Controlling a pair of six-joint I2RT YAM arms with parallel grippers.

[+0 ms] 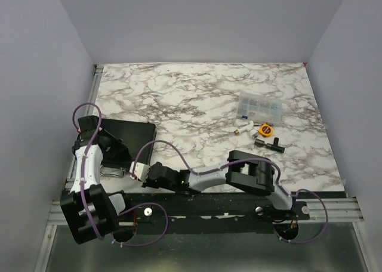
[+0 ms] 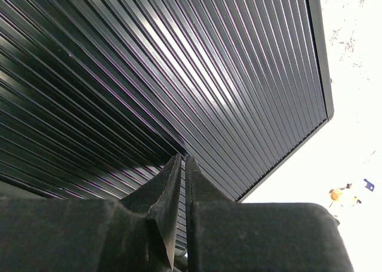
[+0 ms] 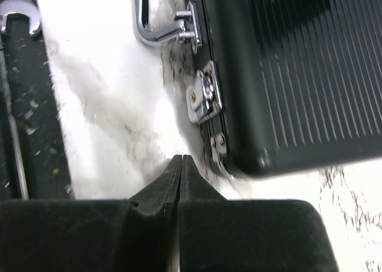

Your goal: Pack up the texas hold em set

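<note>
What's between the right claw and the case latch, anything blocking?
Nothing visible. In the right wrist view the shut right claw points at the front edge of the black case. Only bare marble table lies between its tip and the silver latch. The chrome handle sits further along that edge, off the path.

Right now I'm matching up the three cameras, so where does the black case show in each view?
Top external: the black case lies at the lower left of the marble tabletop.
Left wrist: its ribbed lid fills most of the frame.
Right wrist: it is at the upper right, with its silver latch on the edge facing left.
Shared landmark: the marble tabletop borders the case in all three views.
</note>
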